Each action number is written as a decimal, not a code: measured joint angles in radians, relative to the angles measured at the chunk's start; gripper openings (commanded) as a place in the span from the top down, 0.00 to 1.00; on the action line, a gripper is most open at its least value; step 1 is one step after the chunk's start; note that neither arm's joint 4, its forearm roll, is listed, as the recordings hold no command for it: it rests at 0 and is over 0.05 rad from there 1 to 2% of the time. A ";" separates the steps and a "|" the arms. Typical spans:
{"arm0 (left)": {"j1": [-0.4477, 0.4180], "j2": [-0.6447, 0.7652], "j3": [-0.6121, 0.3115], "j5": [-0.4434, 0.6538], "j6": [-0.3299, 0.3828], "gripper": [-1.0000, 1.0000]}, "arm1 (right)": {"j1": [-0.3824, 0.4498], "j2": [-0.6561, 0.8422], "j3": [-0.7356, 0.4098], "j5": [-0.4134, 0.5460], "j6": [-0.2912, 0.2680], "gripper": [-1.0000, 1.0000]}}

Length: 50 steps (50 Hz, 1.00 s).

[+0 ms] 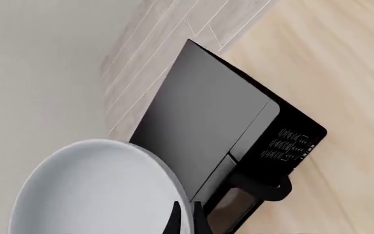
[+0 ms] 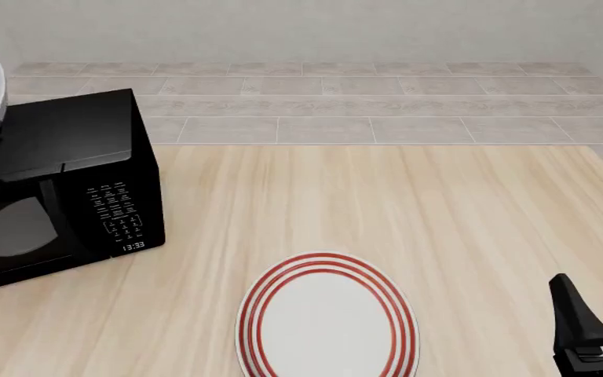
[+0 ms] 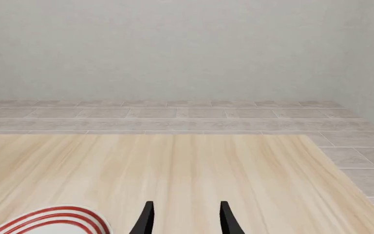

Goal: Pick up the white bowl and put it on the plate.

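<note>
Left gripper (image 1: 185, 217) pinching white bowl (image 1: 99, 187) by rim, aloft over microwave (image 2: 66, 188), plate (image 2: 328, 318) well off toward idle, spread right gripper (image 2: 598, 310); risk: thin rim pinch slipping or bowl tilting out mid-carry, clipping microwave.

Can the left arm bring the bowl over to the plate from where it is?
Probably yes: the white bowl is held above the microwave, and only bare table lies before the plate.
</note>
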 measured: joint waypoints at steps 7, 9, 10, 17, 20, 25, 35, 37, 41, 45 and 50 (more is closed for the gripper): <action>-0.062 -0.053 -0.011 0.058 -0.021 1.00 | 0.000 0.000 0.000 0.000 0.000 0.00; -0.078 -0.066 -0.013 0.071 -0.024 1.00 | 0.000 0.000 0.000 0.000 0.000 0.00; -0.087 -0.072 -0.014 0.077 -0.026 1.00 | 0.000 0.000 0.000 0.000 0.000 0.00; -0.149 -0.107 -0.023 0.116 -0.042 1.00 | 0.000 0.000 0.000 0.000 0.000 0.00; -0.170 -0.114 -0.027 0.125 -0.046 1.00 | 0.000 0.000 0.000 0.000 0.000 0.00; -0.207 -0.120 -0.033 0.135 -0.056 1.00 | 0.000 0.000 0.000 0.000 0.000 0.00; -0.288 -0.123 -0.057 0.154 -0.084 1.00 | 0.000 0.000 0.000 0.000 0.000 0.00; -0.309 -0.122 -0.065 0.159 -0.094 1.00 | 0.000 0.000 0.000 0.000 0.000 0.00; -0.347 -0.118 -0.083 0.169 -0.110 1.00 | 0.000 0.000 0.000 0.000 0.000 0.00; -0.381 -0.109 -0.100 0.175 -0.125 1.00 | 0.000 0.000 0.000 0.000 0.000 0.00; -0.425 -0.098 -0.110 0.175 -0.140 1.00 | 0.000 0.000 0.000 0.000 0.000 0.00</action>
